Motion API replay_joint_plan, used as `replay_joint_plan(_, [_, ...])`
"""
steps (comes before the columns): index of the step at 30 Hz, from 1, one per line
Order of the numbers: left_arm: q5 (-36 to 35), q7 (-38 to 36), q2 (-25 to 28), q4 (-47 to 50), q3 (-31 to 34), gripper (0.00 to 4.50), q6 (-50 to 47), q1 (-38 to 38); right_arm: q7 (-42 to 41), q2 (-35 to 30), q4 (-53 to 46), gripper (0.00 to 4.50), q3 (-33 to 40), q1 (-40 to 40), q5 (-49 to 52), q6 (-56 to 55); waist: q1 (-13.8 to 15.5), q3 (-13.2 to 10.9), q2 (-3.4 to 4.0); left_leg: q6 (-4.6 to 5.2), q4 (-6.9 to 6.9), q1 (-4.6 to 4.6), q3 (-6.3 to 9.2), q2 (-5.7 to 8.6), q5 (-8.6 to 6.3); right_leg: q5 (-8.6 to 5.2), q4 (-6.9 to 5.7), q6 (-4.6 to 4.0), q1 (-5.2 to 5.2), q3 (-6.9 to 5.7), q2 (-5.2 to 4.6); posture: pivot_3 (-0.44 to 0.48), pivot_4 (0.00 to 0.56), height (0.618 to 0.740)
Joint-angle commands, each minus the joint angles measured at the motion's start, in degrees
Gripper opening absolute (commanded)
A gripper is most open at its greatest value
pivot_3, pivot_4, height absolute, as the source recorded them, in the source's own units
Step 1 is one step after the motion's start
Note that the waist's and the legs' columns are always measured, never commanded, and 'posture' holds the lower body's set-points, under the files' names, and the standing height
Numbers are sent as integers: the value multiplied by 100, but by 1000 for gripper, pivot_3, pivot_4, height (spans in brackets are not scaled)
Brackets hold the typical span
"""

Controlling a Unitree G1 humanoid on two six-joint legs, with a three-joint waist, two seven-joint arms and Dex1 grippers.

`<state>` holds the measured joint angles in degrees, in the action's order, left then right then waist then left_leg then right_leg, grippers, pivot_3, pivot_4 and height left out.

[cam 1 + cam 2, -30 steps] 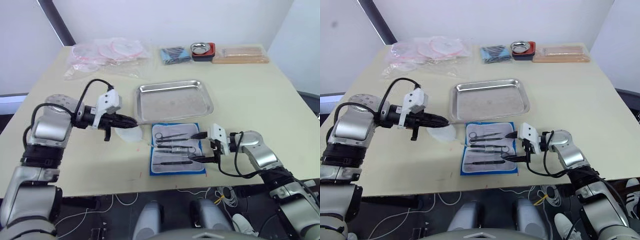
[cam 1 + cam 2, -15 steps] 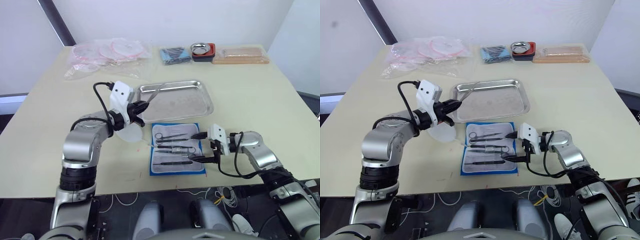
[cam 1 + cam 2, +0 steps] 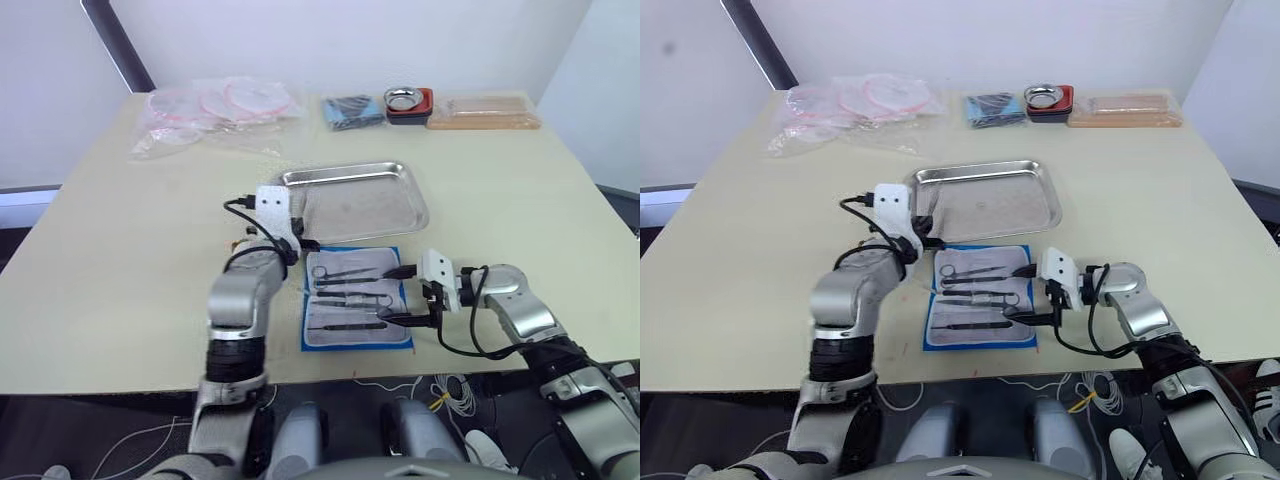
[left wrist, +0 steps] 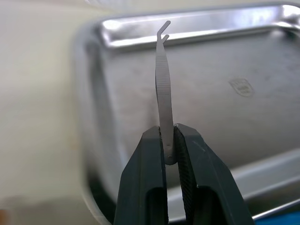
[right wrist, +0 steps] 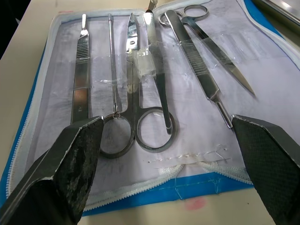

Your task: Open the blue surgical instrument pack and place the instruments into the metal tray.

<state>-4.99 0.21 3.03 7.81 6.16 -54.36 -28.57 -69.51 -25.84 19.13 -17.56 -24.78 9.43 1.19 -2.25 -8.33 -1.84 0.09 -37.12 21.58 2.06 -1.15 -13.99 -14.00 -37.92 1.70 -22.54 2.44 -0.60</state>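
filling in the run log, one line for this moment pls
left gripper: shut on tweezers over metal tray | right gripper: open beside open pack | instruments remain in pack

blue surgical instrument pack point(image 3: 355, 310) open — instruments point(image 5: 140, 93) inside, metal tray point(image 3: 355, 200) beyond

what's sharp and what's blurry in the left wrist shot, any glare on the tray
Left wrist view: the tweezers and the left gripper pinching them are in focus; the metal tray behind is soft, with bright glare streaks along its far rim. Left eye view: the tray reads evenly lit, only mild sheen.
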Motion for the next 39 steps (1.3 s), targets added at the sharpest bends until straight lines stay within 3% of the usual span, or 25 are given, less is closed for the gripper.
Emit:
replay_joint_plan(1, [236,476,-57,-265,94,96,286,-299,103,-79,619,4500,-395,333,-553,233,-7,0,0,0,0,0,0,1,0,-2,0,4,0,-1,2,0,150,740])
replay_joint_plan(18, [44,824,-260,-1353,438,96,869,-732,197,-59,613,4500,-372,348,-573,194,-4,0,0,-1,1,1,1,3,0,-10,1,16,0,-3,0,0,150,740])
replay_joint_plan(22, [13,812,-277,-1305,419,1425,852,-723,216,-56,604,4500,-375,359,-580,199,-4,0,0,-2,1,0,2,3,0,-10,1,16,0,-5,0,0,150,740])
replay_joint_plan(30, [88,893,-226,-1111,362,1526,1234,-758,258,-35,596,4500,-364,361,-578,208,-8,0,0,-2,2,0,1,2,0,-10,1,17,0,-3,1,0,150,740])
replay_joint_plan(35, [-61,-275,273,-914,-140,1526,1949,-632,260,-20,587,4500,-363,371,-567,211,-9,0,0,-3,4,0,1,2,0,-10,2,16,-1,-4,2,0,150,740])
replay_joint_plan(39, [-296,-1785,936,-876,-528,1526,2765,-268,266,29,690,4500,-371,349,-574,165,-23,0,5,-3,10,-5,-5,2,0,-11,3,15,-1,0,2,0,150,740])
